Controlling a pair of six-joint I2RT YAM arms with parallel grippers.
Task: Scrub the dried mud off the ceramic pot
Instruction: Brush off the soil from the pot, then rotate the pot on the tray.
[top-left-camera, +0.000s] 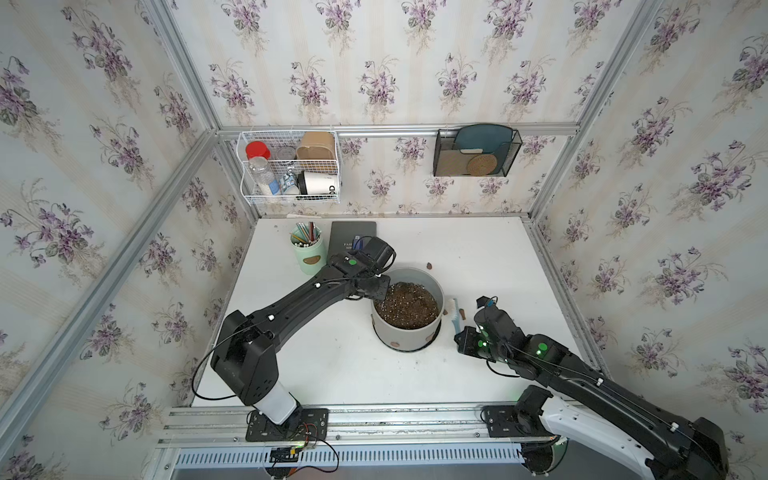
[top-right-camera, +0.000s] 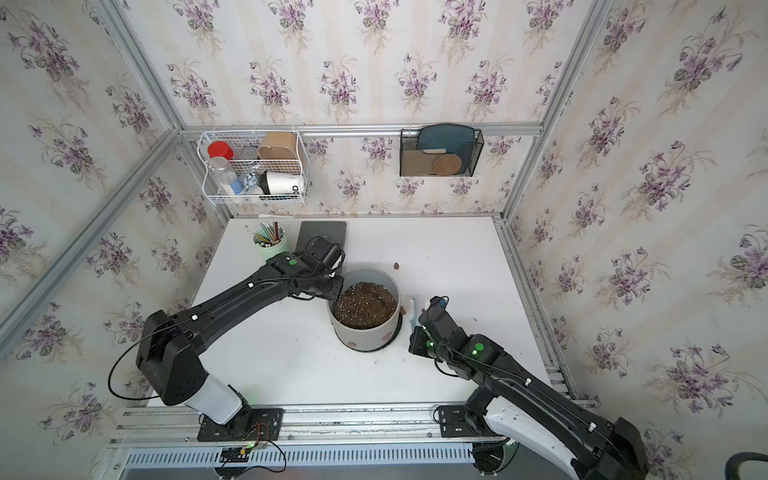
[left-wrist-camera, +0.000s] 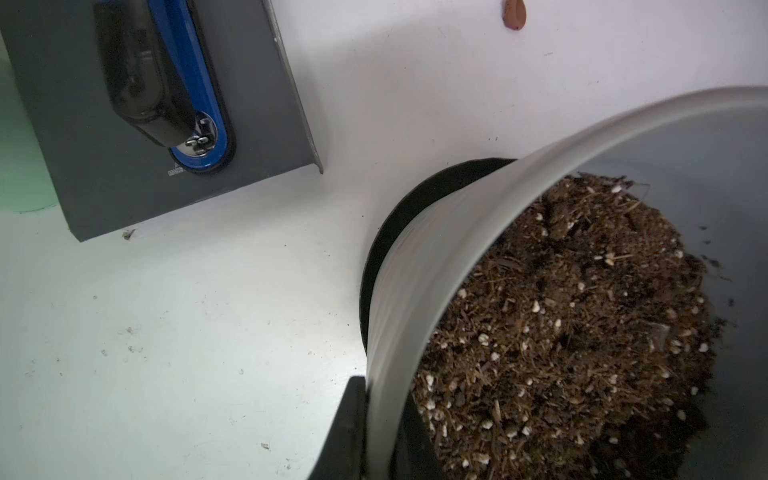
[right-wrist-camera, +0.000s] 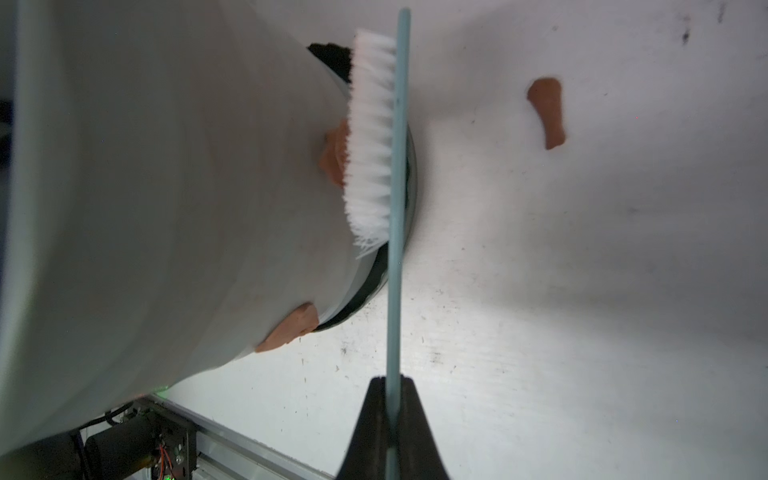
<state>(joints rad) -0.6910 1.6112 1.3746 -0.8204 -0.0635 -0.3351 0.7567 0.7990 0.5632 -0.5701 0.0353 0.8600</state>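
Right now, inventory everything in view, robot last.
ceramic pot: 1, light grey, table centre, soil inside
dried mud: several, reddish-brown, on pot side and loose on table
brush: 1, teal, white bristles against pot
pencil cup: 1, mint green, back left
book: 1, dark grey, beside cup
wire basket: 1, white, back wall
mesh holder: 1, black, back wall
table: 1, white
left gripper: 1, black, shut on pot rim
right gripper: 1, black, shut on brush handle

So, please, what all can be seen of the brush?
The brush has a thin, flat, pale teal handle, seemingly plastic, and white bristles along one side of its far end. The right tool is shut on the handle's near end. The bristles face the ceramic pot and seem to press on a blob of dried mud low on its wall.
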